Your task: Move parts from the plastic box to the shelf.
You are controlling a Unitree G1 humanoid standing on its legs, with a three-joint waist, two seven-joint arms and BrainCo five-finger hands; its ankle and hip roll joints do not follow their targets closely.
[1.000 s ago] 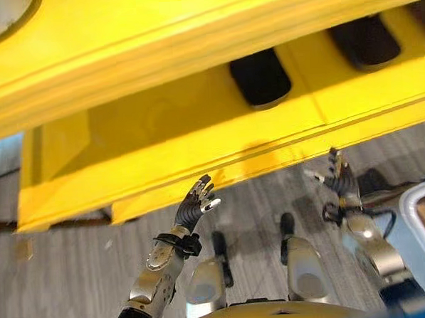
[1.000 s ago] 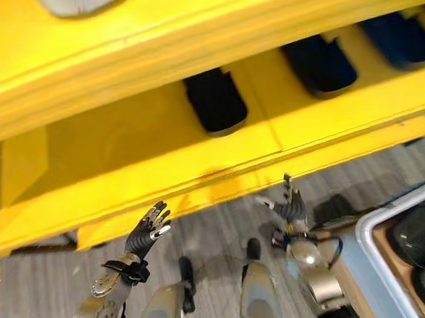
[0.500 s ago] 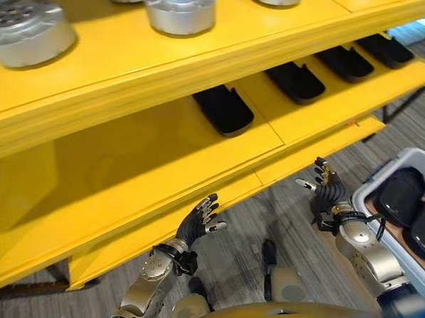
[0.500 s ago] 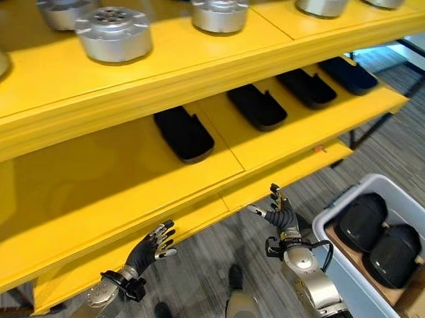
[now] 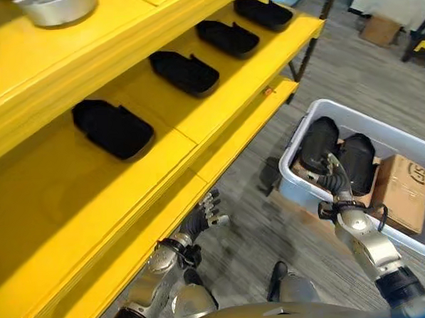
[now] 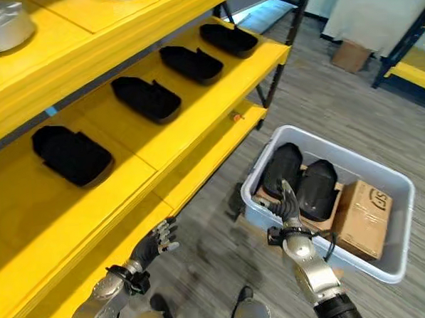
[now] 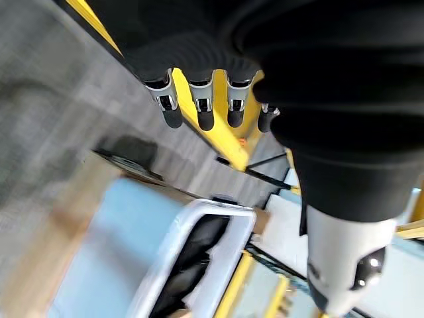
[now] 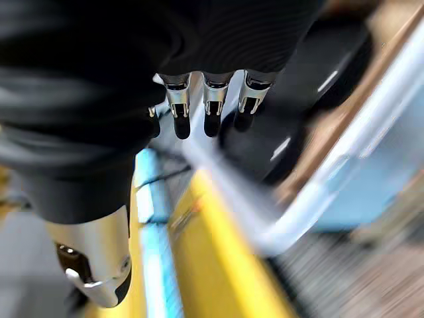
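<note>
Yellow shelf (image 6: 197,142): running along the left of the scene, its middle level carrying four black parts (image 6: 146,98) in a row, apart from one another. A silver round part (image 6: 2,26) is sitting on the level above, at the far left.

Plastic box (image 6: 403,259): pale grey, standing on brown cardboard to the right of the shelf's near end. Two black parts (image 6: 299,179) are lying side by side in it, touching, with a brown cardboard box (image 6: 364,219) just beside them on the right.

Left robot hand (image 6: 160,240): hanging empty below the shelf's lowest edge, fingers relaxed and loosely spread, holding nothing.

Right robot hand (image 6: 286,203): reaching over the near rim of the plastic box toward the black parts, fingers straight and slightly apart, gripping nothing.
</note>
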